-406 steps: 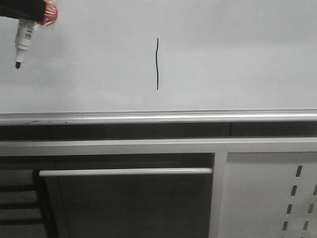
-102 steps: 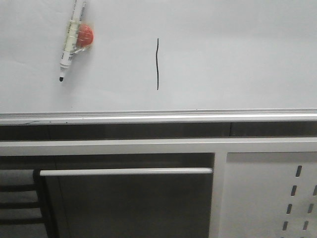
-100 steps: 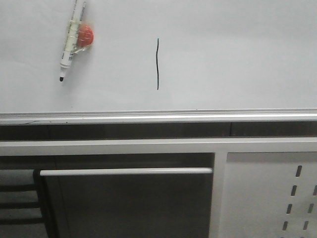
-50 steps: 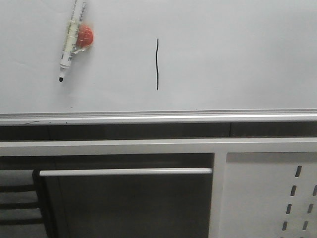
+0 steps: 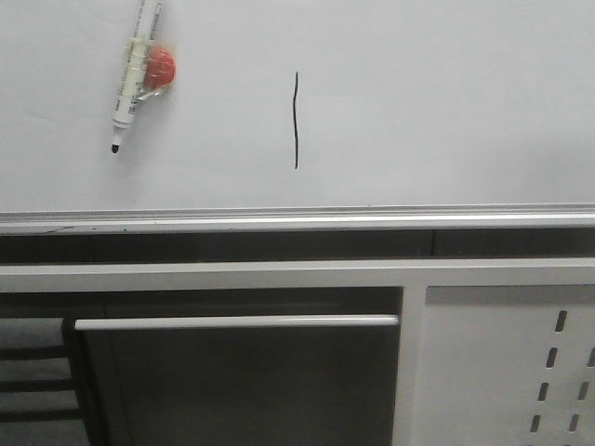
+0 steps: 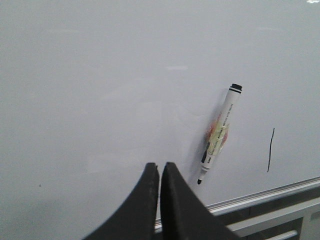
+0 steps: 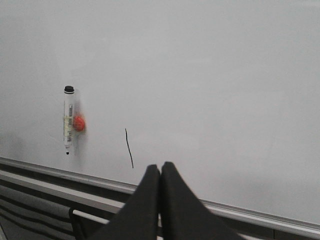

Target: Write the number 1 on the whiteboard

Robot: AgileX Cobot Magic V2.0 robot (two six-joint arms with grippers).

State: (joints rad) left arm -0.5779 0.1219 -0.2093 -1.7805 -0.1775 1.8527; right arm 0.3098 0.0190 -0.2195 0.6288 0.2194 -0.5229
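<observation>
The number 1 (image 5: 296, 121) is a thin, slightly wavy black stroke near the middle of the whiteboard (image 5: 446, 102); the same number 1 (image 6: 270, 149) (image 7: 129, 148) shows in both wrist views. A white marker pen (image 5: 131, 76) with an orange-red magnet hangs on the board at upper left, tip down, with nothing holding it. My left gripper (image 6: 160, 165) is shut and empty, back from the board, with the marker pen (image 6: 218, 134) off to one side. My right gripper (image 7: 160, 165) is shut and empty too, well away from the whiteboard (image 7: 225, 90).
A silver rail (image 5: 297, 219) runs along the board's lower edge. Below it are a pale frame beam (image 5: 279, 275), a horizontal white bar (image 5: 232, 321) and a white perforated panel (image 5: 521, 372) at the lower right.
Earlier a gripper held the marker at the board's top left corner. It has since been let go and hangs by its magnet further right; nothing on the board has moved over the last second.
</observation>
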